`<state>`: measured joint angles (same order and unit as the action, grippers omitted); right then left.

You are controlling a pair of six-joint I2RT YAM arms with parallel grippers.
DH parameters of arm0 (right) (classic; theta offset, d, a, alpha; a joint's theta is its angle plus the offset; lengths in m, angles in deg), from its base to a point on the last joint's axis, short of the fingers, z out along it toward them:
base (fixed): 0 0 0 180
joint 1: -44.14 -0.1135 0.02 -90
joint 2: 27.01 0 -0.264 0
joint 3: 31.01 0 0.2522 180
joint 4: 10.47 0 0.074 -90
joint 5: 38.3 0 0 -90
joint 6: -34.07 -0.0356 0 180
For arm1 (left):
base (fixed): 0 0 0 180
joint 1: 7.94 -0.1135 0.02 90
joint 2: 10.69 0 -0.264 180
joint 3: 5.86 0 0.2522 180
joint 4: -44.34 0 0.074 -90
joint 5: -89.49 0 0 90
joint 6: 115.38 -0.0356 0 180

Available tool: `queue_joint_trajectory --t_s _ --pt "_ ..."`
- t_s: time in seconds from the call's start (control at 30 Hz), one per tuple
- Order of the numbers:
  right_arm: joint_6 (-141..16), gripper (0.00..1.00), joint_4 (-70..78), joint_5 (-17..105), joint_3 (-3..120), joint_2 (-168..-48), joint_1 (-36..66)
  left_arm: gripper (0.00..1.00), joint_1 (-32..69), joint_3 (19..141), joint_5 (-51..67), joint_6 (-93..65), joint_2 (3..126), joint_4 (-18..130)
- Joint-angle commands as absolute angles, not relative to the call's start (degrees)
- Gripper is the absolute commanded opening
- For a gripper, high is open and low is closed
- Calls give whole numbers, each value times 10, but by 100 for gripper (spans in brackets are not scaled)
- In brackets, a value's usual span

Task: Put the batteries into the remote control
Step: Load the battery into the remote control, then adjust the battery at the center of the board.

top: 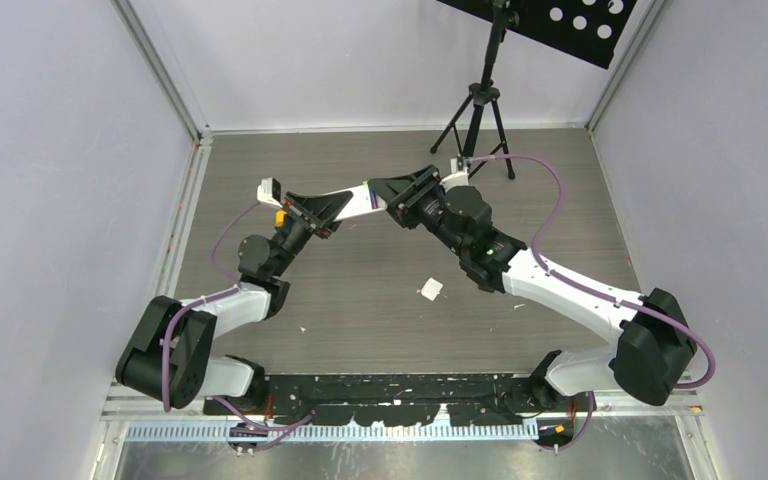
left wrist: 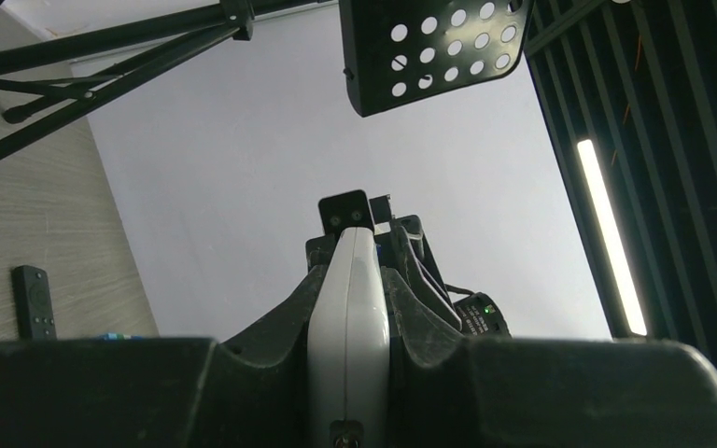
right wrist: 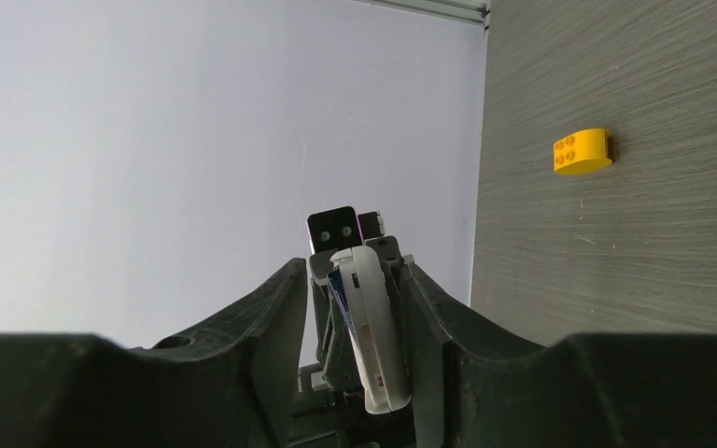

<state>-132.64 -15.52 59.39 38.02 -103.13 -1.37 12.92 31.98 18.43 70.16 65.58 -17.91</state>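
The white remote control (top: 365, 197) hangs above the far middle of the table, between my two grippers. My left gripper (top: 343, 207) is shut on it; in the left wrist view the remote (left wrist: 347, 317) is clamped edge-on between both fingers. My right gripper (top: 388, 195) faces it from the right. In the right wrist view the remote's end (right wrist: 373, 327) sits between the jaws, against the right finger, with a gap to the left finger. A blue-purple battery (right wrist: 341, 287) lies in the remote's open back. The other batteries are out of view.
A black remote (left wrist: 34, 301) lies on the table. A yellow brick (right wrist: 581, 151) lies near the left arm (top: 280, 217). A small white piece (top: 430, 290) lies mid-table. A tripod (top: 475, 110) with a perforated black plate (left wrist: 429, 51) stands at the back.
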Motion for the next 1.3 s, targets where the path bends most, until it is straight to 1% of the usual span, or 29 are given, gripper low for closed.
queue_joint_trajectory --t_s 0.0,0.1,0.2,0.3,0.43,0.5,0.53,0.57,0.6,0.63,0.7,0.77,0.8,0.83,0.9,1.0,1.1,1.17,1.27 --pt "-1303 47 -190 573 385 -1019 -15 0 129 332 190 684 656 -195" --pt "-1290 45 -180 567 386 -1015 -14 0 129 332 190 684 657 -195" --pt "-1273 41 -171 557 388 -1011 -14 0 129 334 190 684 659 -194" --pt "-1263 32 -160 557 385 -1004 -14 0 129 336 192 684 660 -193" --pt "-1261 16 -146 559 383 -1001 -11 0 129 338 195 682 659 -187" --pt "-1260 13 -144 558 383 -1002 -10 0 129 338 196 680 658 -185" --pt "-1260 12 -143 559 383 -1002 -10 0 129 338 197 679 657 -184" --pt "-1260 13 -140 559 383 -1002 -9 0 129 337 197 679 657 -182" --pt "-1260 21 -134 559 385 -1002 -8 0 129 337 198 677 656 -182" --pt "-1259 29 -129 558 387 -1001 -7 0 129 337 199 674 656 -180" --pt "-1258 52 -124 557 386 -997 -4 0 128 335 203 668 656 -176" --pt "-1250 68 -126 557 382 -987 0 0 123 332 211 657 658 -174" --pt "-1243 72 -126 559 379 -981 2 0 120 330 216 650 660 -174" --pt "-1230 75 -123 560 378 -974 4 0 114 328 223 643 661 -172" --pt "-1203 76 -106 561 381 -963 9 0 99 323 242 623 664 -171" --pt "-1150 76 -39 575 402 -956 17 0 73 314 279 586 665 -155" --pt "-1094 72 78 620 445 -979 26 0 56 302 307 539 650 -103" --pt "-1060 67 153 662 480 -1012 33 0 48 300 323 497 628 -36" --pt "-1017 61 207 689 522 -1083 49 0 44 307 324 421 571 115"
